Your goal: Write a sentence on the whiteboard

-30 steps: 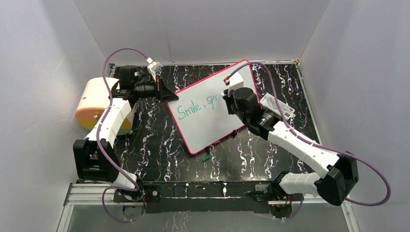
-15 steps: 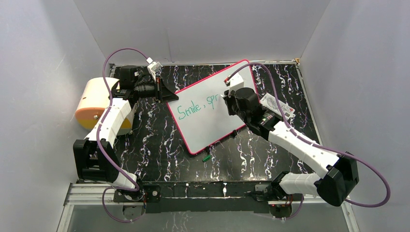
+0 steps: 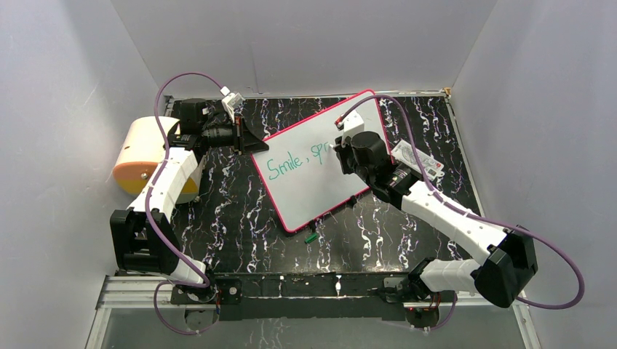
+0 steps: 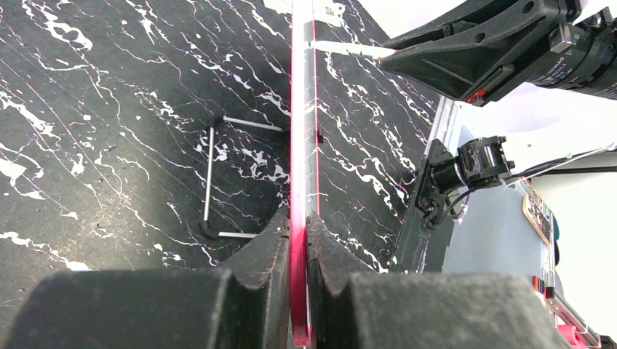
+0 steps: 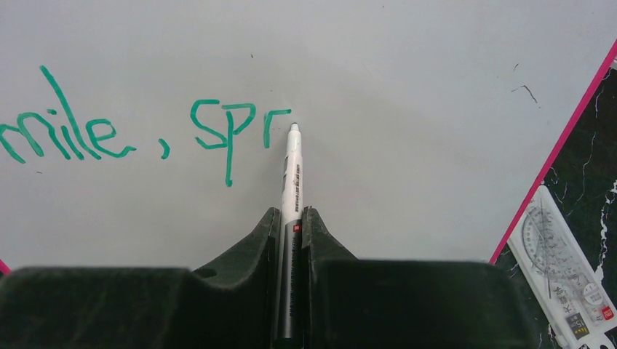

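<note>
Left end effector [image 3: 249,144], top view: clenched on the whiteboard [image 3: 309,190] at its left corner, board on the dark surface [image 3: 225,211]. Left wrist: fingers [image 4: 265,243] pinch the pink rim edge-on. Right wrist: right end effector [image 5: 292,215] grasps a marker [image 5: 292,171], tip at the sentence [image 5: 145,131], reading "Smile, spr".

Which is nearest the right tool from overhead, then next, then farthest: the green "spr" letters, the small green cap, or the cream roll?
1. "spr" letters, on the whiteboard by the marker in the right tool.
2. Green cap, off the whiteboard's near edge.
3. Cream roll, far left.
</note>
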Tool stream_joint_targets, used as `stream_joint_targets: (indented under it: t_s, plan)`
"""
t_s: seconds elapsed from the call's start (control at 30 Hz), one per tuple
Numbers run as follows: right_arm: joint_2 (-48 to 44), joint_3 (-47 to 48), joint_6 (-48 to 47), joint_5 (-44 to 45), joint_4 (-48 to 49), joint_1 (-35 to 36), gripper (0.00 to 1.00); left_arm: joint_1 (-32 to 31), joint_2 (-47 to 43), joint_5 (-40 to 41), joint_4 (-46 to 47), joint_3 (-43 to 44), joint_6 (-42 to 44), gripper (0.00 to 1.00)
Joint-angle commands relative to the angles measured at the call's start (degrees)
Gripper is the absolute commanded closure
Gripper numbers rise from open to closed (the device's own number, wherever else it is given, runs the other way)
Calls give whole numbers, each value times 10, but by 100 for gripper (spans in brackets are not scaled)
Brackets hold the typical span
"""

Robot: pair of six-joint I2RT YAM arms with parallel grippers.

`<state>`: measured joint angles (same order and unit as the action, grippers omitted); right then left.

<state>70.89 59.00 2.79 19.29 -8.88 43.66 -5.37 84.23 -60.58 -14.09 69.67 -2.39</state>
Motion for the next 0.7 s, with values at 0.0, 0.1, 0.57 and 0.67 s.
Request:
stream_joint_targets:
  t_s: [0.0,0.1,0.57,0.67]
  plan:
    - [0,8,2,-3,25,-4,100,-6,14,28,-32,-19,28,100]
    - [3,9,2,-3,22,-6,100,-6,14,28,-32,-19,28,100]
    - [1,11,5,19,21,-10,100,-6,13,27,-32,-19,27,100]
    - [-1,8,7,23,28,-11,100,-6,14,27,-32,-18,28,100]
